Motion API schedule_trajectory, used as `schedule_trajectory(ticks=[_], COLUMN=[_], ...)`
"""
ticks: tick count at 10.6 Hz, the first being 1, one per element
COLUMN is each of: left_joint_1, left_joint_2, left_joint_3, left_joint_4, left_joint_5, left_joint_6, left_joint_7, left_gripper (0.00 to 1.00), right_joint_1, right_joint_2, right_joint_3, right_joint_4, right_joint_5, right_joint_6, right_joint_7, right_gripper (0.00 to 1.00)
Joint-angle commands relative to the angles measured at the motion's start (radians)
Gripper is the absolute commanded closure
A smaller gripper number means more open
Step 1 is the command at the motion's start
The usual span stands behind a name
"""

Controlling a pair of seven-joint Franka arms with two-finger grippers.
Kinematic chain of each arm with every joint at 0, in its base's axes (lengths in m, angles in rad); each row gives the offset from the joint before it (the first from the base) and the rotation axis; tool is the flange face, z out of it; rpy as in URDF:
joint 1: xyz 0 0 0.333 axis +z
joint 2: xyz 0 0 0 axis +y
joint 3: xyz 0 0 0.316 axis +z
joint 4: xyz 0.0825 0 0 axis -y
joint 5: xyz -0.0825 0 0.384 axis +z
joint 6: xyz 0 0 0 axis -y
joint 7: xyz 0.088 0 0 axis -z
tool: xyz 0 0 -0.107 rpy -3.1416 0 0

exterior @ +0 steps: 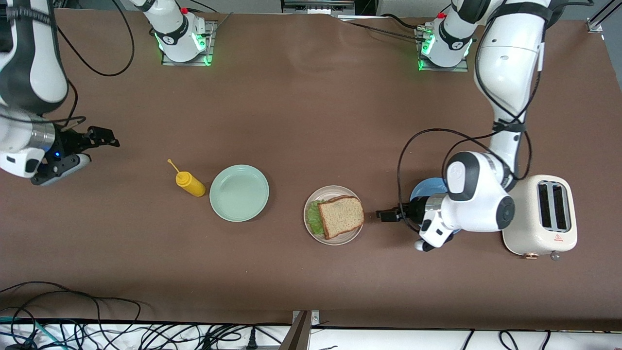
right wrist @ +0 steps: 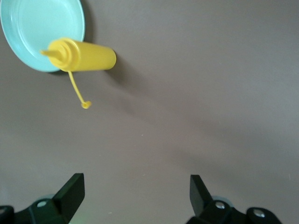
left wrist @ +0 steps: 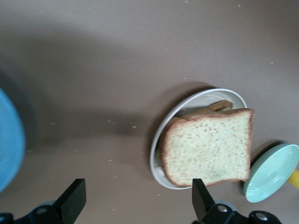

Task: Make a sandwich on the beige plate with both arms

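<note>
Brown wholemeal sandwich sits assembled on the round beige plate, mid-desk. The left gripper hovers open just beside it; the right gripper waits open, empty. A careless retreat could nudge the plate. Lettuce mostly hidden under the top slice.

Brown tabletop under everything. Mint-green plate, bare, toward the right arm's end. Yellow squeeze bottle just beside that plate, lying tilted, cap strap trailing loose from the nozzle. Blue plate toward the left arm's end, mostly hidden. Cream two-slot toaster near the blue plate, closer still to that end; small red mark and two knobs on the side facing the front camera. Tangle of black cables off the tabletop's near edge.
</note>
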Motion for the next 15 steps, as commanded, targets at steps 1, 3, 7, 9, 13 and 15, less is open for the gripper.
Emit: schedule_trajectory(ticks=[1, 3, 7, 9, 13, 15], left_joint_1=[0.015, 0.013, 0.016, 0.024, 0.082, 0.082], left_joint_2=[-0.044, -0.061, -0.096, -0.107, -0.133, -0.134], left_joint_3=[-0.003, -0.004, -0.003, -0.003, -0.003, -0.003], left_joint_4=[-0.007, -0.008, -0.008, -0.014, -0.027, -0.028], left_joint_5=[0.139, 0.264, 0.492, 0.546, 0.565, 0.57], left_joint_6=[-0.061, -0.104, -0.196, -0.222, -0.256, -0.266], left_joint_7=[-0.008, -0.008, 0.001, 0.039, 0.16, 0.16], left_gripper=[0.0, 0.0, 0.0, 0.0, 0.0, 0.0], right_joint_1=[-0.018, -0.018, -0.018, -0.008, 0.011, 0.023], right_joint_2=[-0.125, -0.143, -0.161, -0.164, -0.158, -0.141], right_joint_3=[0.051, 0.109, 0.142, 0.061, 0.055, 0.055], right_joint_4=[-0.022, -0.002, 0.056, 0.036, 0.064, 0.064], right_joint_5=[-0.044, -0.044, -0.087, -0.096, -0.062, -0.065], right_joint_6=[-0.113, -0.198, -0.165, -0.056, 0.012, 0.035], right_joint_7=[0.226, 0.357, 0.517, 0.505, 0.52, 0.513], right_gripper=[0.0, 0.0, 0.0, 0.0, 0.0, 0.0])
